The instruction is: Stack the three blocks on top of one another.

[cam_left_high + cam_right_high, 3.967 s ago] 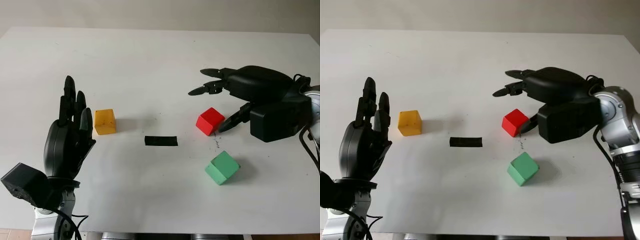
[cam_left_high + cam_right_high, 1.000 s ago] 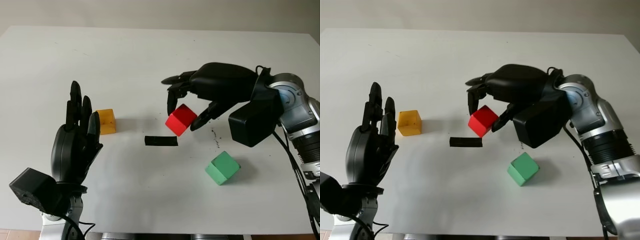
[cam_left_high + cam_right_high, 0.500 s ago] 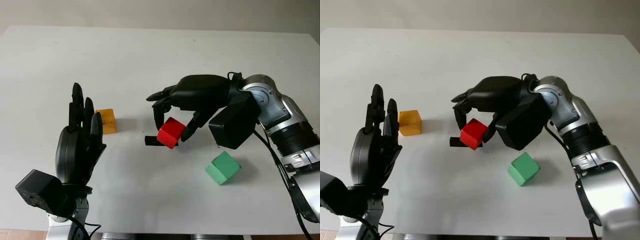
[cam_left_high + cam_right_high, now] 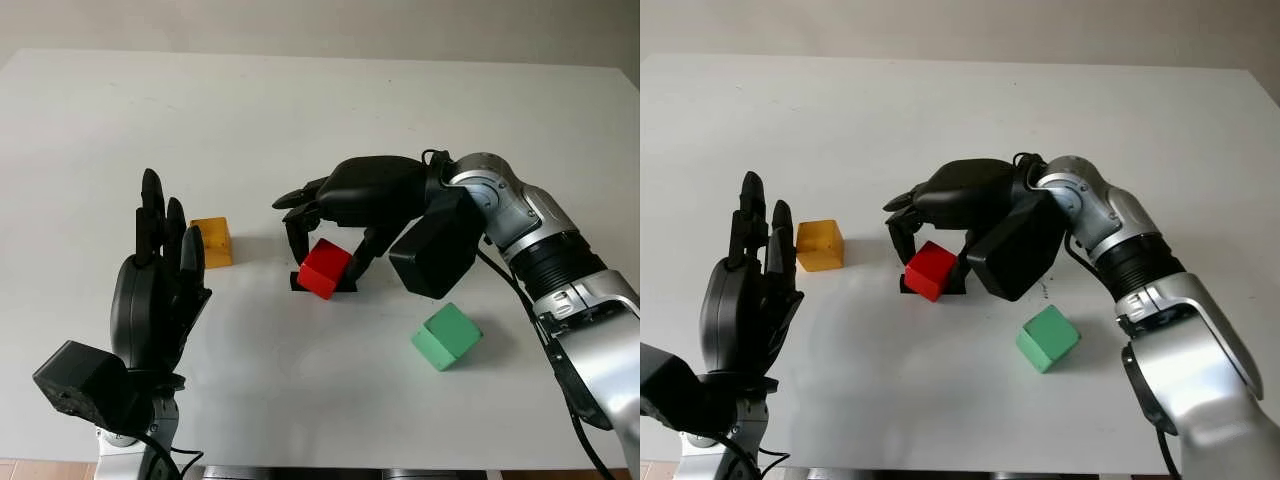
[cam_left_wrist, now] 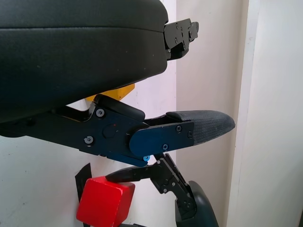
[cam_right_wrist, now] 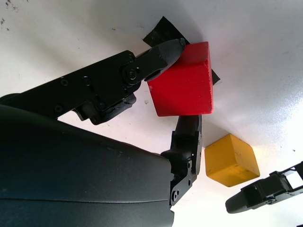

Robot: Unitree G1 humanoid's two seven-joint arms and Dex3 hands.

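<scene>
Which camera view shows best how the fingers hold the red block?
The right wrist view: the right hand's fingers press on the red block from two sides. Both eye views show it almost whole between the right hand's fingers; the left wrist view shows most of it.

A white surface [image 4: 300, 110] is observed, carrying the items. A yellow block [image 4: 212, 243] is seated on it toward the left. A strip of black tape [image 4: 345, 286] is stuck flat near the centre, with a red block [image 4: 324, 268] positioned over it. A green block [image 4: 446, 336] is set well apart, toward the right. Small dark marks [image 4: 1042, 290] are noted just behind the green block.
</scene>
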